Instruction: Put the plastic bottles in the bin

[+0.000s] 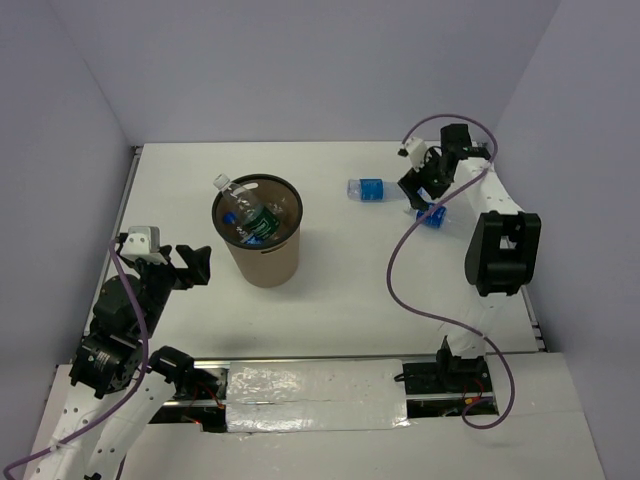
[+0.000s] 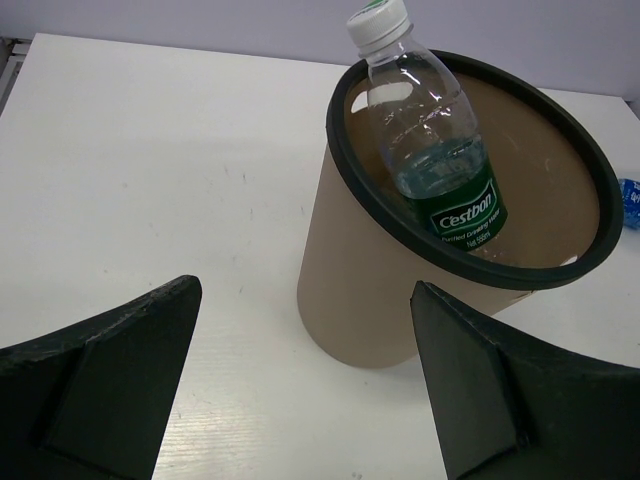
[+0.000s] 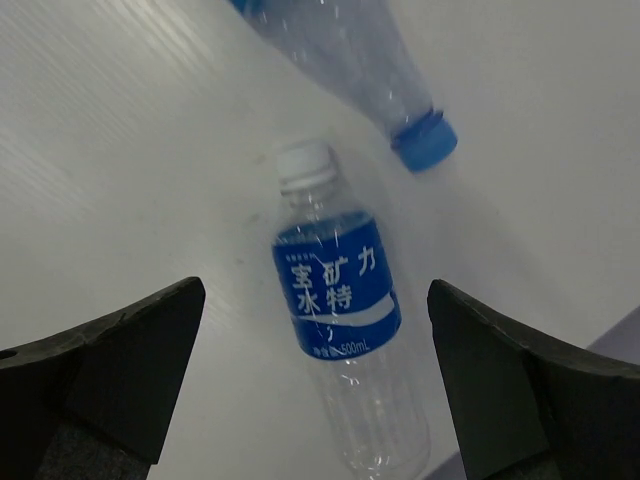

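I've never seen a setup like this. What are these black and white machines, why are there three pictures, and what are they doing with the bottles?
These are two robot arms bolted at the near edge of a white table. The overhead picture shows both arms. The other two come from cameras on each wrist, so the dark shapes at their lower corners are that arm's own tool fingers.

The left tool is open and empty, facing the brown bin. A green-label bottle leans inside with its cap above the rim, and other bottles lie beneath it.

The right tool is open above a blue-label bottle lying on the table, holding nothing. A second bottle, blue-capped, lies beside it.
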{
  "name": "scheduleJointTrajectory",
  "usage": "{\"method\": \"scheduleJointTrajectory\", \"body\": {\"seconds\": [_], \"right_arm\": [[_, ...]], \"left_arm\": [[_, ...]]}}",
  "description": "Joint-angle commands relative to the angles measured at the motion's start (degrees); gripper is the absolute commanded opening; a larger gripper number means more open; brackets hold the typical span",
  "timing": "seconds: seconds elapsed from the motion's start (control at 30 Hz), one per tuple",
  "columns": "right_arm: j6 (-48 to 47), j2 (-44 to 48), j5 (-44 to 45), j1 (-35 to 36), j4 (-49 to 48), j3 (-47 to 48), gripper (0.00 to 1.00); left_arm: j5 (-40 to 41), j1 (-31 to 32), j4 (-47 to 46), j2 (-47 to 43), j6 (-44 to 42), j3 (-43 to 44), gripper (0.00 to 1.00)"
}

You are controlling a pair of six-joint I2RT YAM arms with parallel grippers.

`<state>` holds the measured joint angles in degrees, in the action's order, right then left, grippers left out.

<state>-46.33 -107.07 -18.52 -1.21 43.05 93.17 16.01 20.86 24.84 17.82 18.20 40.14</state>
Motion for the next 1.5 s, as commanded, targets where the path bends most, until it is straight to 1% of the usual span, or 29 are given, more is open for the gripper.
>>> {"method": "scheduleJointTrajectory", "body": {"seconds": [0.0,0.13,0.27,0.47,0.53,0.63,0.67,0.7,0.73,0.77,0.83,0.87,0.93,0.97,1.0,1.03,1.07,1.13,1.17,1.2,1.23,1.27,1.3,1.33,1.37,1.43,1.47], "right_arm": [[-11.1,-0.2,10.9,-0.4,0.9,-0.5,1.0],[-12.2,-5.2,14.5,-0.5,2.5,1.4,1.0],[-13.3,-8.8,17.5,-0.5,3.8,0.7,0.99],[-12.7,-11.6,18.4,-0.5,3.0,-0.4,0.91],[-12.3,-12.3,18.3,-0.5,2.7,-0.4,0.87],[-11.8,-12.6,17.4,-0.7,3.2,-0.5,0.75],[-11.6,-11.9,16.8,-0.9,3.9,-0.7,0.66],[-11.4,-11.2,16.0,-1.1,4.4,-1.2,0.6],[-11.2,-9.1,13.5,-1.5,5.6,-1.6,0.51],[-11.4,-7.6,11.7,-1.7,6.3,-2.0,0.47],[-11.5,-4.0,7.9,-2.0,7.6,-3.9,0.42],[-11.6,-0.2,3.8,-2.0,9.8,-4.4,0.38],[-12.2,3.6,-1.4,-2.0,13.0,-4.7,0.36],[-12.6,7.1,-7.2,-2.0,16.9,-4.5,0.35],[-13.1,8.7,-10.3,-2.0,19.2,-3.6,0.34],[-13.3,10.3,-13.4,-1.8,21.3,-3.0,0.33],[-13.6,12.9,-20.2,-1.8,25.8,-2.3,0.31],[-14.8,15.0,-26.9,-0.8,30.4,0.0,0.31],[-15.1,16.7,-30.0,-0.2,34.3,0.7,0.29],[-15.2,17.4,-35.0,0.6,36.1,1.8,0.29],[-15.2,18.1,-37.4,3.0,37.6,2.2,0.29],[-13.8,19.7,-39.6,4.3,39.4,2.4,0.27],[-12.7,20.6,-43.1,5.4,39.4,2.1,0.27],[-12.0,22.4,-44.7,8.4,39.4,1.8,0.27],[-9.9,23.5,-46.1,9.7,39.0,1.3,0.27],[-6.0,26.3,-49.6,12.4,35.1,0.5,0.27],[-1.7,27.2,-50.5,14.7,33.6,-0.2,0.27]], "left_arm": [[-0.5,-0.3,-2.9,-0.2,-0.3,0.3,1.0],[-0.2,-0.3,-3.0,-0.1,-0.3,0.1,1.0],[-0.3,-0.3,-3.0,0.3,-0.3,0.2,0.99],[-0.4,-0.3,-3.0,0.5,-0.3,0.2,0.99],[-0.3,-0.3,-2.9,0.5,-0.3,0.1,1.0],[-0.5,-0.3,-3.0,0.5,-0.4,0.2,1.0],[-0.5,-0.3,-3.0,0.5,-0.4,0.2,0.99],[-0.6,-0.3,-3.0,0.5,-0.4,0.1,1.0],[-1.2,-0.3,-3.1,0.7,-0.5,0.1,0.99],[-1.6,-0.3,-3.2,0.7,-0.5,0.1,0.99],[-2.7,-0.3,-3.7,0.6,-0.6,0.1,0.99],[-4.7,-0.3,-4.0,0.2,-0.7,0.0,0.99],[-8.2,-0.3,-6.5,-0.7,-0.7,-0.2,0.99],[-12.0,-0.3,-7.4,-1.8,0.1,-0.3,1.0],[-13.2,-0.3,-8.6,-2.1,1.0,0.0,0.99],[-14.7,-0.3,-10.0,-2.4,2.7,0.5,0.99],[-18.3,-0.3,-10.9,-2.0,6.6,0.9,0.98],[-22.6,-0.3,-13.7,-0.8,11.2,1.9,0.96],[-24.6,-0.3,-16.5,1.6,16.1,2.2,0.94],[-29.0,-0.3,-17.6,3.1,18.7,3.3,0.93],[-30.9,-0.3,-18.7,4.7,21.0,3.8,0.93],[-32.7,-0.2,-21.6,7.8,25.8,4.2,0.92],[-35.9,-0.2,-23.8,8.9,28.3,4.0,0.92],[-36.7,0.0,-26.6,9.8,30.4,3.6,0.92],[-37.1,0.7,-31.7,10.7,34.0,3.0,0.93],[-36.0,2.0,-35.6,11.4,36.0,2.1,0.94],[-35.0,4.2,-36.8,12.6,36.6,2.2,0.94]]}}
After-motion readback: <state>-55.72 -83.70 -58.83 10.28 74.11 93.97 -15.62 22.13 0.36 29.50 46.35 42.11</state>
